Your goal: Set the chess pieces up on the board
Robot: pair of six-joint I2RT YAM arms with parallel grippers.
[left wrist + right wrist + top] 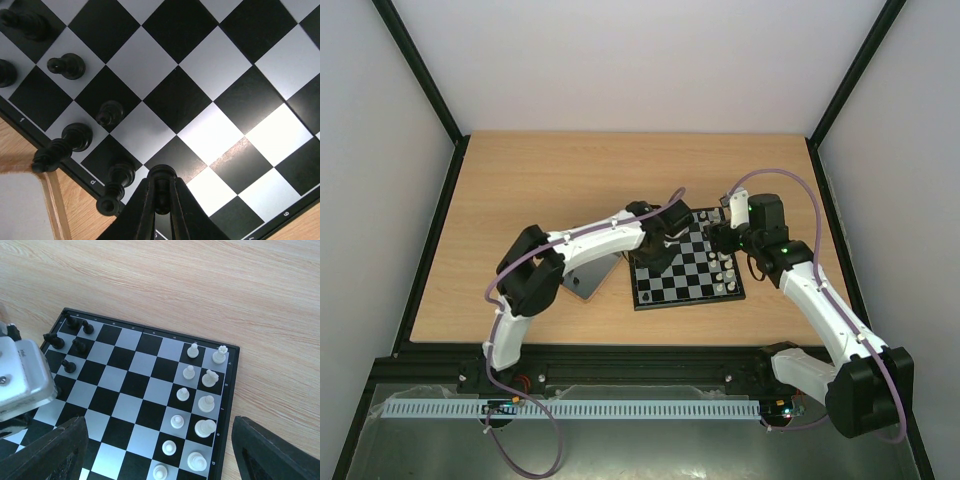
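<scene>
Right wrist: chess pieces point(205, 403) on board point(131, 383)

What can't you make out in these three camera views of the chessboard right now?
- Left wrist view: whether the shut left gripper pinches anything; its dark fingers blend with whatever is between them.
- Right wrist view: a corner of the board, behind the left arm's white housing; the row of white pieces, cut off at the bottom edge.
- Top view: piece types, too small.
</scene>
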